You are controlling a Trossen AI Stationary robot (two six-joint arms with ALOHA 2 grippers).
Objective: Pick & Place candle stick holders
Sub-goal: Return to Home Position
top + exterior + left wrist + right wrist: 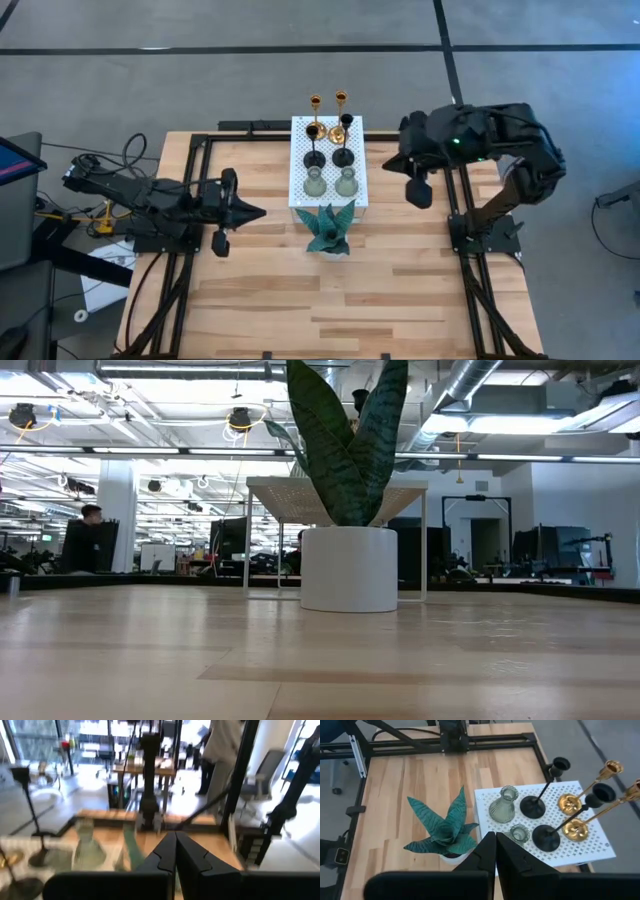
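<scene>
Placement looks finished, so I judge you are in the closing step: bringing both arms back to rest.

Start at the table's left edge. Your left arm lies low there, and the left hand points toward the table's middle, short of the plant. Its fingers are pressed together with nothing between them.

Next comes the white perforated shelf, standing at the middle of the table's far edge. All six candle stick holders stand upright on it, in two columns and three rows. The gold pair is in the far row, the black pair in the middle row and the grey-green glassy pair in the near row. Each pair sits side by side, close but apart. Just beside the shelf's near side, toward the table's middle, stands the teal spiky plant in its white pot.

On the right, your right arm is folded high near the table's far right corner. The right hand is aimed down at the shelf's near side and the plant, and its fingers are pressed together and empty.

What remains, as I read it, needs no grasp. Draw the right arm back toward the right edge and lower it to match the left. Keep its path away from the shelf, since the tall gold holders look easy to tip. The left arm seems to need little more.
</scene>
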